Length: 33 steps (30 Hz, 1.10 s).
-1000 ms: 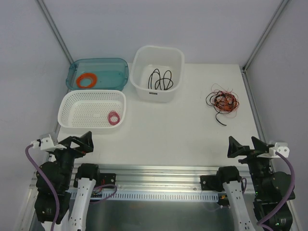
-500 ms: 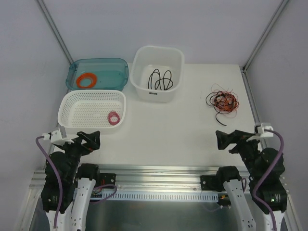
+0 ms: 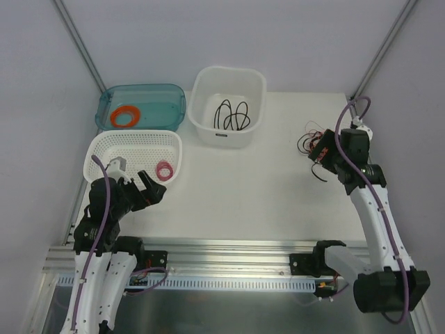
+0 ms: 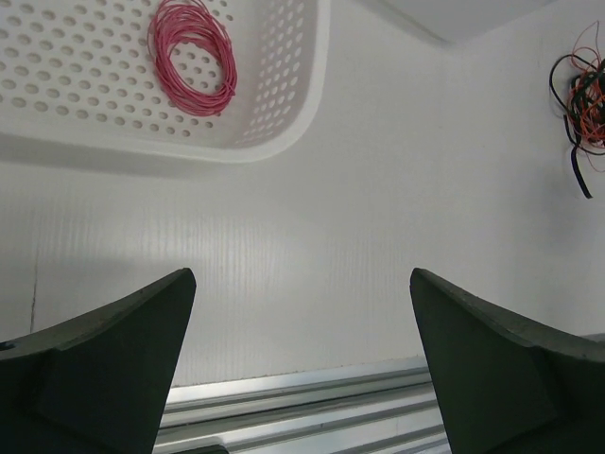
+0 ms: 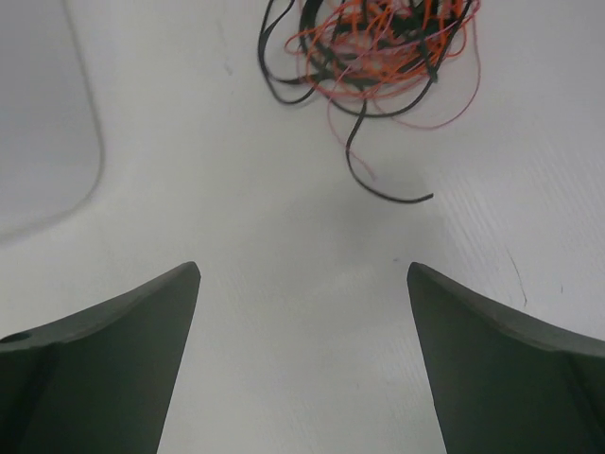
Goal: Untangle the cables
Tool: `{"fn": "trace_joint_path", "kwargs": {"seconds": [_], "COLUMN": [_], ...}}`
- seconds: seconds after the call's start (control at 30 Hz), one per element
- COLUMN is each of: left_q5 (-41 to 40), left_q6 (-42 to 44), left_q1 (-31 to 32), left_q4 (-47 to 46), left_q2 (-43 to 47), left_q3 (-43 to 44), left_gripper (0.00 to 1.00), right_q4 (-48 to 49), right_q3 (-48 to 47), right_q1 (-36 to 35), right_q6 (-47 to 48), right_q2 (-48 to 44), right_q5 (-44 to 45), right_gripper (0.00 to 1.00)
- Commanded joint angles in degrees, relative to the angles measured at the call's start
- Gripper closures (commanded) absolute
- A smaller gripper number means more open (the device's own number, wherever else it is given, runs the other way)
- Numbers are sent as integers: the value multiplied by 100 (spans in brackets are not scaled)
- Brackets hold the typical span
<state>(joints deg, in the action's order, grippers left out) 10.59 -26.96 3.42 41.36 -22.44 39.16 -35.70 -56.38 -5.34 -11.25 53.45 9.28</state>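
The cables (image 3: 306,141) are a loose black, red and orange tangle on the table at the far right, partly hidden by my right gripper (image 3: 320,150) in the top view. In the right wrist view the tangle (image 5: 369,47) lies just beyond the right gripper (image 5: 302,274), which is open, empty and not touching it. My left gripper (image 3: 149,188) is open and empty over the table beside the perforated basket. In the left wrist view the left gripper (image 4: 302,276) is wide open, with the tangle (image 4: 581,95) far off at the right edge.
A white tub (image 3: 208,129) with black cable loops (image 3: 231,115) stands at the back centre. A teal tray (image 3: 163,94) holds a neat orange ring (image 3: 125,115). A white perforated basket (image 3: 104,149) holds a pink ring (image 3: 165,170). A metal rail runs along the near edge.
Both arms have come down from the near edge and reached forward. The right gripper has moved over the tangle; the left has moved to the basket's near right corner.
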Motion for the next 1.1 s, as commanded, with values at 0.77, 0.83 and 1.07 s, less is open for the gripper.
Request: {"fn": "trace_joint_path", "kwargs": {"seconds": [0.77, 0.83, 1.07], "left_q5": [673, 699, 892], "left_q6": [323, 332, 341], "left_q1": [-34, -34, -34], "left_q4": [-1139, -1148, -1209], "left_q2": [688, 697, 670], "left_q3": [-734, -734, -760], "left_gripper": [1, 1, 1], "right_q4": [1839, 1795, 1409], "right_q3": [-2343, -2281, -1826], "right_q1": [1879, 1844, 1300], "right_q6": [-1020, -941, -160], "right_q2": [5966, 6028, 5432], "right_q5": [-663, -874, -1227], "right_gripper": [9, 25, 99]}}
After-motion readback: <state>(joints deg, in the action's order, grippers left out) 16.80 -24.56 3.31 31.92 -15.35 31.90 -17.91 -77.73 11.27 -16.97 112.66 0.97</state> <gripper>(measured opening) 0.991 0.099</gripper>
